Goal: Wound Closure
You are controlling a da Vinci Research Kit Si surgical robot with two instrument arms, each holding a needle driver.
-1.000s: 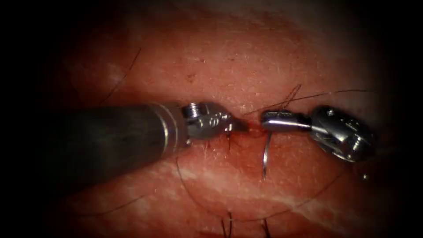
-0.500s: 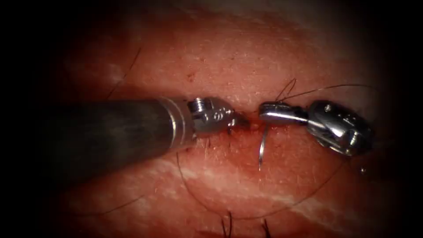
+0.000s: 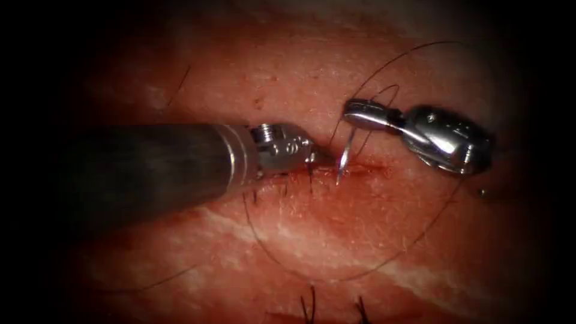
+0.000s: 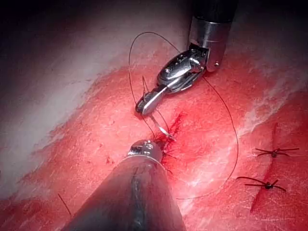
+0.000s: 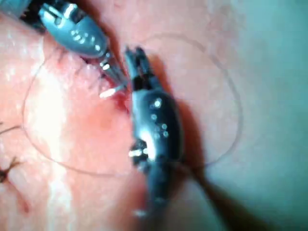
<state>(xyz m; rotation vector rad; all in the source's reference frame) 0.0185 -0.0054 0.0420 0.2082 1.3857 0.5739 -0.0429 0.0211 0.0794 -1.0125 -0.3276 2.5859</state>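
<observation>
Your right arm's shiny steel tool (image 3: 360, 114), at the upper right of centre in the endoscope view, is clamped on the thin curved steel needle (image 3: 344, 157) near its thread end. The needle hangs down from the jaws with its point at the line of the dark red horizontal cut (image 3: 354, 170). Whether the tip is in the tissue I cannot tell.

If your grip slips, the smooth needle could swivel in the jaws and meet the cut at a bad angle. The fine black thread (image 3: 312, 273) sweeps in a wide loop below the cut and arcs above your right tool, where it could snag on the wrist.

Your left arm's grey-shafted tool (image 3: 317, 158) rests its tip at the cut just left of the needle. I cannot tell how its jaws stand. The pale pink, moist, grainy tissue (image 3: 288, 72) could tear there if pressed.
</observation>
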